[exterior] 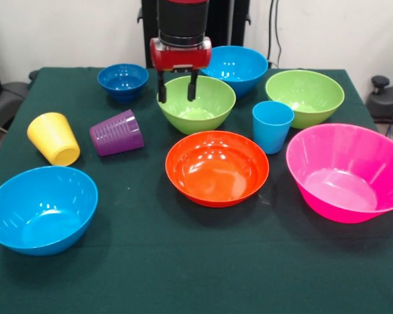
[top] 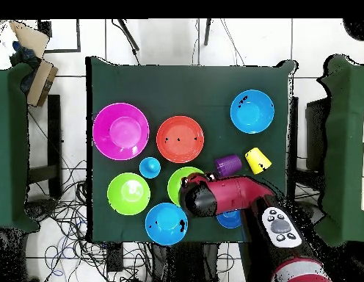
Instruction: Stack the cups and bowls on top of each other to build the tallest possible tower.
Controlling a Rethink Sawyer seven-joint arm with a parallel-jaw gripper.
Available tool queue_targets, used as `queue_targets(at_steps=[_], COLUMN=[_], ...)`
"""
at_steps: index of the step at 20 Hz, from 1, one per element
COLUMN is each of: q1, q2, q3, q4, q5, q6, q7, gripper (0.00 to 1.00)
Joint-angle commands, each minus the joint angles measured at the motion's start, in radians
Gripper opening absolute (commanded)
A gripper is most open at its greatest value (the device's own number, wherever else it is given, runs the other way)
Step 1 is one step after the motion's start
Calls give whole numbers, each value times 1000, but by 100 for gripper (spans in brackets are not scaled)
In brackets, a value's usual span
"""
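My gripper [exterior: 177, 87] is open and empty. It hangs just above the near-left rim of a lime green bowl [exterior: 198, 104]. A second lime green bowl [exterior: 305, 97], a light blue bowl [exterior: 234, 67] and a small dark blue bowl [exterior: 123, 80] stand along the far side. The orange bowl [exterior: 217, 167] is in the middle, the large pink bowl [exterior: 347, 173] at the right and another light blue bowl [exterior: 40, 209] at the near left. The light blue cup [exterior: 272, 125] stands upright. The purple cup [exterior: 116, 133] and yellow cup [exterior: 54, 138] lie tipped at the left.
In the overhead view my arm [top: 214, 197] covers the gripper, part of the green bowl [top: 179, 180] and most of the dark blue bowl [top: 229, 219]. All things stand apart on the dark green tablecloth [exterior: 183, 261]. Nothing is stacked.
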Motion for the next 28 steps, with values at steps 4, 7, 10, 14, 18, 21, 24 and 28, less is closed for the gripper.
queue_targets(at_steps=[4,7,10,14,18,21,24,28], q1=[-28,-23,-25,-33,-55,-71,-84,-110], q2=[41,51,50,44,51,58,67,79], q3=[128,118,117,126,149,164,178,209], q4=[35,33,39,42,44,48,46,43], q5=[-2,-18,-22,-17,-16,-25,-36,-52], q6=[78,60,54,64,68,66,66,91], q7=[-38,-25,-21,-25,-41,-55,-68,-117], gripper=[100,100,100,100,100,100,100,100])
